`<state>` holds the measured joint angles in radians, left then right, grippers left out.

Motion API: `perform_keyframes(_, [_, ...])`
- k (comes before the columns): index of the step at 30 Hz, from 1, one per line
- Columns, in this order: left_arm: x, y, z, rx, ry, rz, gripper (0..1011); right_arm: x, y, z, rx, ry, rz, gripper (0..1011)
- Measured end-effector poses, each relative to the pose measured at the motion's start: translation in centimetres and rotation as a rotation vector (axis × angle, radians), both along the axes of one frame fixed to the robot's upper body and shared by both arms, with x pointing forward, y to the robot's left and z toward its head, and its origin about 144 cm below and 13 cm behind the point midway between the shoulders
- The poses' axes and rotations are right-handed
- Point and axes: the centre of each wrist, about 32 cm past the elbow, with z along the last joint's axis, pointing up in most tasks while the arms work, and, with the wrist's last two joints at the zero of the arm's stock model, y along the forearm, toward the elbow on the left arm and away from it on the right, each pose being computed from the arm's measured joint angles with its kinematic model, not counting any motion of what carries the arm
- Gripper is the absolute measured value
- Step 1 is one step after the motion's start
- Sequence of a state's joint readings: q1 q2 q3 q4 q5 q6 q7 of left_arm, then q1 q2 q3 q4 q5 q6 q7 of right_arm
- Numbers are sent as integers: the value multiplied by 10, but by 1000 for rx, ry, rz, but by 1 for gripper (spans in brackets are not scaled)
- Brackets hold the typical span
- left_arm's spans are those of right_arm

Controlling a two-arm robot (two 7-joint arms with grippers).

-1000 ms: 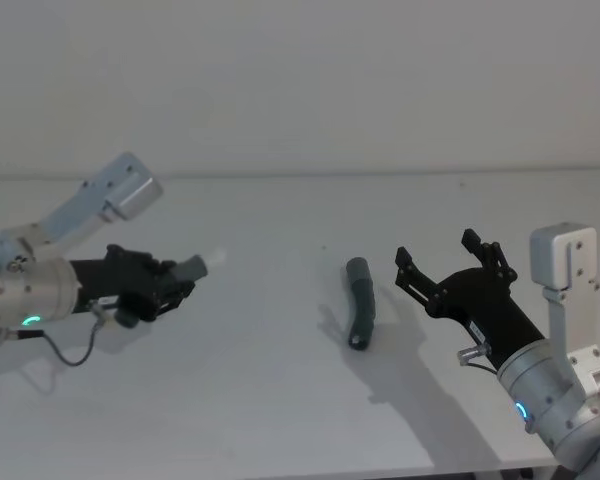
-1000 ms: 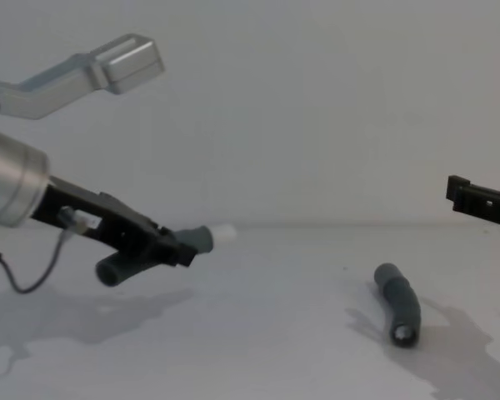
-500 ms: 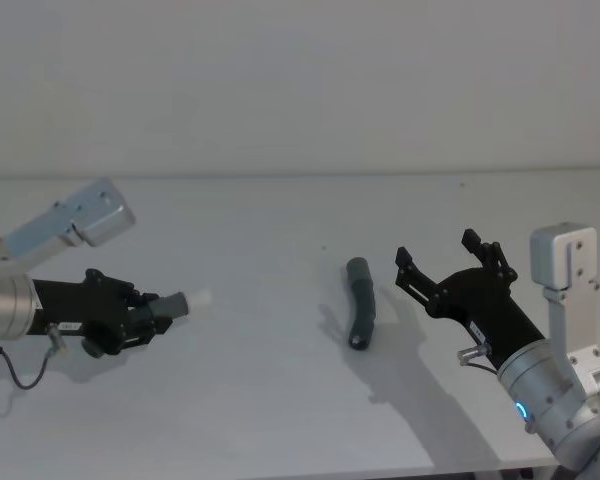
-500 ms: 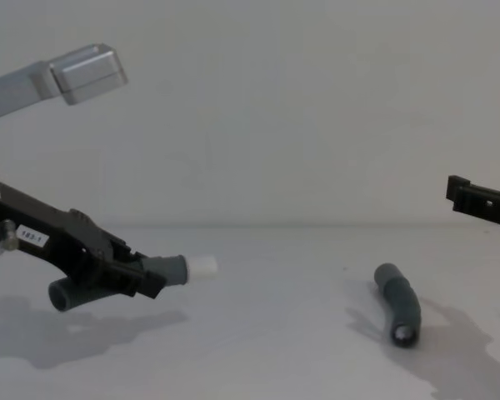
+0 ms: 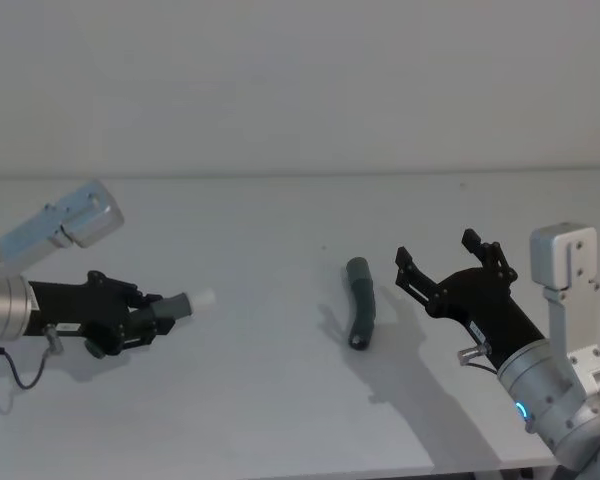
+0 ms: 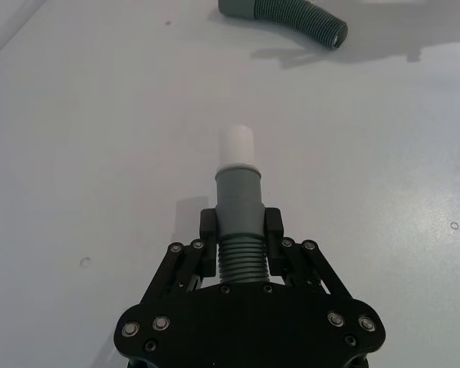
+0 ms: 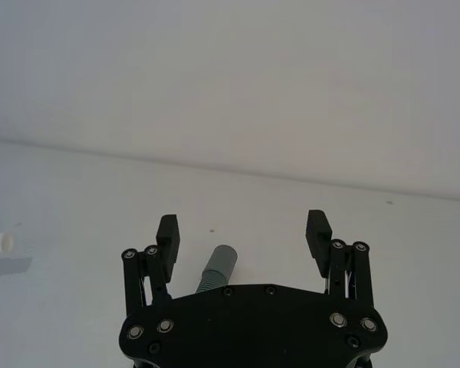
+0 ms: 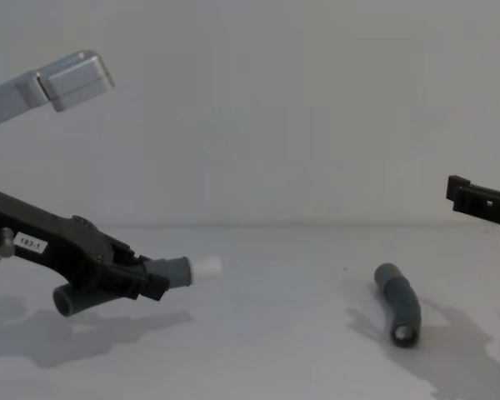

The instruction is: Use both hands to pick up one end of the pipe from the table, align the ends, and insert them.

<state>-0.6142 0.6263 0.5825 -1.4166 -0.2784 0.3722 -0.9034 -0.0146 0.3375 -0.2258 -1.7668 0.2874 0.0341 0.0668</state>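
My left gripper point(image 5: 148, 320) hovers low over the table's point(image 5: 280, 410) left side, shut on the ribbed middle of one dark grey pipe piece point(image 5: 173, 306). Its white tip point(image 5: 202, 298) points toward the right. The left wrist view shows that gripper point(image 6: 240, 228) clamped on this piece point(image 6: 238, 192), white tip point(image 6: 236, 144) forward. The other pipe piece point(image 5: 359, 302) lies bent on the table at centre right, also seen as a grey tube point(image 8: 400, 304) with its open end facing me. My right gripper point(image 5: 436, 248) stands open just right of it, above the table, and the piece point(image 7: 217, 264) shows between its spread fingers point(image 7: 167, 228).
The white table runs wide around both pieces, with a plain wall behind. A small dark speck point(image 5: 323, 249) marks the surface beyond the lying piece. Each arm carries a silver camera bracket point(image 5: 80, 212) above its wrist.
My left gripper has dropped lower and drawn back to the left with the white-tipped piece in it, then settled. The right gripper and the lying piece have not moved.
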Motion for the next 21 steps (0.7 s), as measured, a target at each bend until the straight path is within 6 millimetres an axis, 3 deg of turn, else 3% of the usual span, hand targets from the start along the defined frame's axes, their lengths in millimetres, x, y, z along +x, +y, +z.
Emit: perform_keyframes(21, [18,2,-5,-41,5,-101,321,0,0,0,0,0,0,1002])
